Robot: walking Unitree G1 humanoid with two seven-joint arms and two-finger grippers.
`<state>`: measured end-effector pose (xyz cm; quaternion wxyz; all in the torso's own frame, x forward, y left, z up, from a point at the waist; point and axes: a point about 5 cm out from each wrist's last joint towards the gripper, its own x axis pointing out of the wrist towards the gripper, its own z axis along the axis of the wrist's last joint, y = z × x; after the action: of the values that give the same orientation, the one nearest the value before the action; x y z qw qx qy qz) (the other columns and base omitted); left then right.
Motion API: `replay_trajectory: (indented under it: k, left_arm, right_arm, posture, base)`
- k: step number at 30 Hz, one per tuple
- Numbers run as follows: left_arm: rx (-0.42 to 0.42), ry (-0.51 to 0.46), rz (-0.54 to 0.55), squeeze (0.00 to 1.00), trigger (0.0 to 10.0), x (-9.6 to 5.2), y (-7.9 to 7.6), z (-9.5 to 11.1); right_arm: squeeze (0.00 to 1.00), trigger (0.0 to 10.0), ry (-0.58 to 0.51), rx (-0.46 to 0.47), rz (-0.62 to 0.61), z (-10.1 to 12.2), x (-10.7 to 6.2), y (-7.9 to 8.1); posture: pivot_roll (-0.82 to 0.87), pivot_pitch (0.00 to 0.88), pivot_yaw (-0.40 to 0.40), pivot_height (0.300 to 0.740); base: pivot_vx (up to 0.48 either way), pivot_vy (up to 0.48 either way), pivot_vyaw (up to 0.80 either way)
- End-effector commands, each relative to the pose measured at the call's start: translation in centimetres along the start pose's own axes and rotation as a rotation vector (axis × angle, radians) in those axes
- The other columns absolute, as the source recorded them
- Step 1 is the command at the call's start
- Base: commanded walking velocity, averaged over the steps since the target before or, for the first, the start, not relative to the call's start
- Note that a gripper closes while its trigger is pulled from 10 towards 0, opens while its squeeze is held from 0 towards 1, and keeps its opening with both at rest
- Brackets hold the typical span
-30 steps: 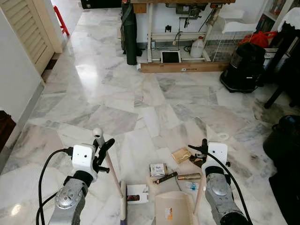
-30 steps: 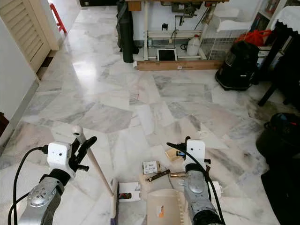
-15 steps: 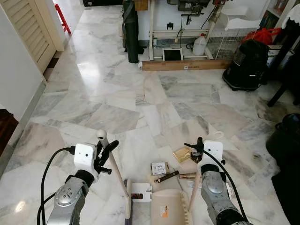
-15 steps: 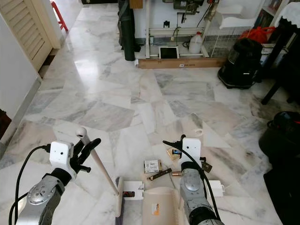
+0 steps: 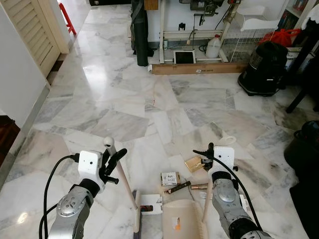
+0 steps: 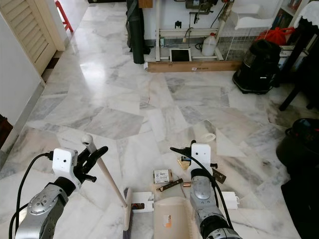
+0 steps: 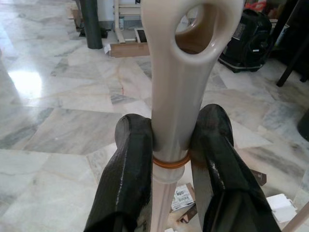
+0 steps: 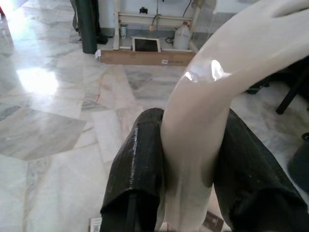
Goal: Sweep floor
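Now the left tool [image 5: 113, 158] grips the broom handle [image 5: 122, 179]; the right tool [image 5: 205, 155] grips the dustpan handle [image 5: 207, 199]. Litter [image 5: 169, 179] at lower centre sits about where it was before, ready for sweeping.

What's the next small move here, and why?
Probably drag the broom head right, toward the dustpan. The left pincer is shut on the broom handle, the right pincer on the dustpan handle, and the litter lies just beyond the dustpan's mouth, unswept.

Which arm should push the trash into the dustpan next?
Probably the left. Its claw holds the broom, whose head sits beside the dustpan. The right claw is busy holding the dustpan's handle.
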<state>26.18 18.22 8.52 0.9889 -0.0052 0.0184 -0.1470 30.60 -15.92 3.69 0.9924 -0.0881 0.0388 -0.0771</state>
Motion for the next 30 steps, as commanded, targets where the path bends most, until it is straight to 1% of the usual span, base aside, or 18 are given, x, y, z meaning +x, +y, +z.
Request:
replay_trajectory:
  k: [1,2,4,6,10,13,15,19,20,22,26,28,30]
  left_arm:
    - [0.026,-0.033,0.007,0.00,10.0,0.0,0.3,0.8]
    - [0.052,-0.046,0.023,0.00,10.0,0.0,0.6,1.1]
    - [0.068,-0.055,0.039,0.00,10.0,0.1,0.8,1.4]
    - [0.070,-0.058,0.046,0.00,10.0,0.1,0.9,1.4]
    - [0.109,-0.088,0.090,0.00,10.0,0.1,1.4,1.8]
    - [0.120,-0.099,0.107,0.00,10.0,0.1,1.6,2.0]
    - [0.130,-0.116,0.121,0.00,10.0,0.2,1.9,2.5]
    - [0.138,-0.123,0.117,0.00,10.0,-0.1,2.0,2.8]
    - [0.143,-0.124,0.116,0.00,10.0,-0.2,2.1,2.9]
    - [0.147,-0.125,0.117,0.00,10.0,-0.3,2.2,3.0]
    - [0.147,-0.127,0.117,0.00,10.0,-0.4,2.2,3.0]
    - [0.148,-0.130,0.116,0.00,10.0,-0.5,2.2,3.3]
    - [0.146,-0.132,0.115,0.00,10.0,-0.6,2.2,3.3]
  right_arm:
    - [0.00,10.0,-0.039,-0.030,-0.024,0.6,0.3,-0.5]
    - [0.00,10.0,-0.042,-0.034,-0.056,0.5,0.3,-1.1]
    - [0.00,10.0,-0.047,-0.042,-0.088,0.4,0.2,-1.7]
    - [0.00,10.0,-0.048,-0.043,-0.097,0.4,0.2,-1.8]
    - [0.00,10.0,-0.040,-0.046,-0.125,0.1,0.0,-2.4]
    - [0.00,10.0,-0.036,-0.037,-0.134,0.0,0.0,-2.4]
    - [0.00,10.0,-0.047,-0.032,-0.146,0.2,0.0,-2.2]
    - [0.00,10.0,-0.071,-0.017,-0.144,0.5,-0.1,-1.6]
    - [0.00,10.0,-0.079,0.001,-0.135,0.6,-0.1,-1.2]
    - [0.00,10.0,-0.087,0.006,-0.122,0.8,-0.1,-0.7]
    - [0.00,10.0,-0.096,0.011,-0.121,1.0,0.0,-0.6]
    - [0.00,10.0,-0.141,0.030,-0.128,2.0,0.5,-0.7]
    - [0.00,10.0,-0.149,0.028,-0.129,2.2,0.6,-0.8]
  posture:
    - [0.15,0.083,0.019,0.740]
    - [0.15,0.082,0.018,0.740]
    - [0.15,0.082,0.018,0.740]
    - [0.15,0.078,0.017,0.740]
    - [0.15,0.071,0.022,0.740]
    - [0.15,0.067,0.023,0.740]
    - [0.16,0.064,0.028,0.740]
    - [0.18,0.068,0.039,0.740]
    - [0.18,0.075,0.043,0.740]
    - [0.18,0.077,0.043,0.740]
    - [0.19,0.087,0.046,0.740]
    - [0.19,0.097,0.046,0.740]
    - [0.19,0.098,0.046,0.740]
  base:
    - [0.000,0.000,0.00]
    - [0.000,0.000,0.00]
    - [0.000,0.000,0.00]
    - [0.000,0.000,0.00]
    - [0.000,0.000,0.00]
    - [0.000,0.000,0.00]
    - [0.000,0.000,0.00]
    - [0.000,0.000,0.00]
    - [0.000,0.000,0.00]
    - [0.000,0.000,0.00]
    - [0.000,0.000,0.00]
    - [0.000,0.000,0.00]
    - [0.000,0.000,0.00]
